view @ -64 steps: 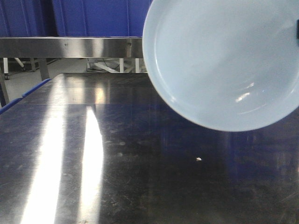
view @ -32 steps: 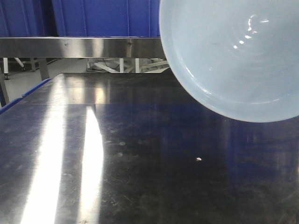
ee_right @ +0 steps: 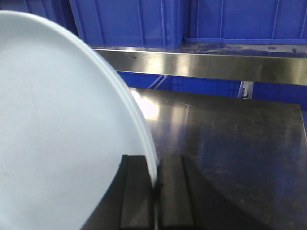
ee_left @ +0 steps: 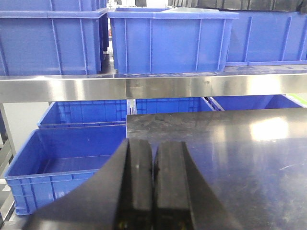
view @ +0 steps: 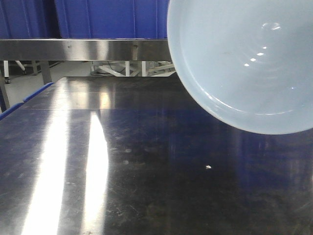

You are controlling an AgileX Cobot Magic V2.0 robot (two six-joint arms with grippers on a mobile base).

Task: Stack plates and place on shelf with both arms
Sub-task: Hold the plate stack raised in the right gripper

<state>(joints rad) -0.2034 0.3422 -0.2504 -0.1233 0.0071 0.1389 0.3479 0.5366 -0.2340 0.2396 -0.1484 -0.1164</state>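
Observation:
A pale blue plate (view: pixel 244 58) hangs tilted in the air at the top right of the front view, close to the camera, above the steel table (view: pixel 146 171). In the right wrist view my right gripper (ee_right: pixel 156 165) is shut on the rim of this plate (ee_right: pixel 57 129), which fills the left side of that view. My left gripper (ee_left: pixel 153 153) is shut and empty, held over the table's left edge. The steel shelf (view: pixel 73 49) runs across behind the table. No other plate shows in any view.
Blue plastic crates (ee_left: pixel 168 38) stand on the shelf (ee_left: pixel 144 86), and more crates (ee_left: pixel 62 158) sit on the floor left of the table. A small white speck (view: pixel 208 167) lies on the table. Bright light streaks reflect on the table's left part.
The plate has moved right and up in the front view over the last second, then dropped slightly. Its tilt has changed, as the highlights shifted. The table looks the same.

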